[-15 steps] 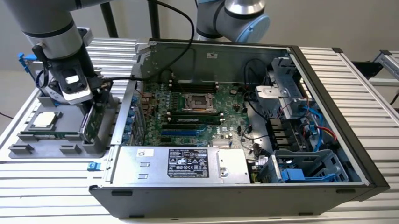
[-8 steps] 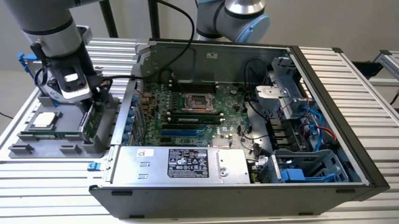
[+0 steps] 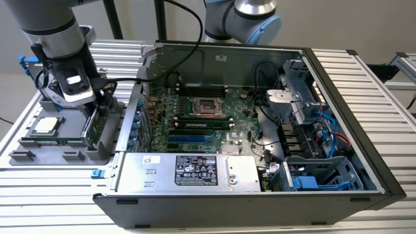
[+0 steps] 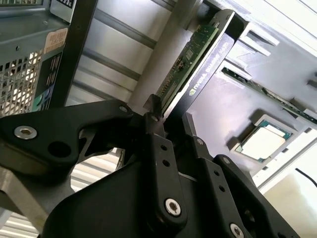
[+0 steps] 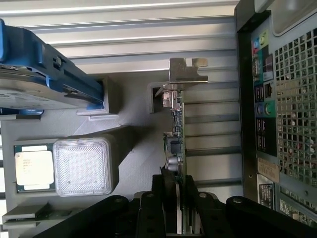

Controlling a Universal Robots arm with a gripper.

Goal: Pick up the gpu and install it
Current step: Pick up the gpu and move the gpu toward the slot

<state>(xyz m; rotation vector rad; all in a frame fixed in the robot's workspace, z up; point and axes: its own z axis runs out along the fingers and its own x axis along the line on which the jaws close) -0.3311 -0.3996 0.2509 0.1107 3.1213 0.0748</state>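
The gpu [image 3: 91,127] stands on edge in the grey parts holder [image 3: 65,152] at the exterior view's left, beside the open computer case. Its thin green board [image 5: 177,130] ends in a silver bracket [image 5: 186,74] in the first wrist view. In the second wrist view the green edge of the gpu [image 4: 190,59] runs beside its black cooler. My gripper [image 3: 97,105] comes down from above. The black fingers [image 5: 167,198] of the gripper [image 5: 179,184] sit on both sides of the card, shut on it. The gripper [image 4: 168,117] clamps the card around its middle.
The open computer case [image 3: 227,53] holds the motherboard [image 3: 201,117] and a power supply [image 3: 188,170]. A processor chip [image 5: 33,171] lies in the holder. A hard drive in a blue frame [image 5: 29,74] sits nearby. The perforated case rear [image 5: 287,124] is close to the card.
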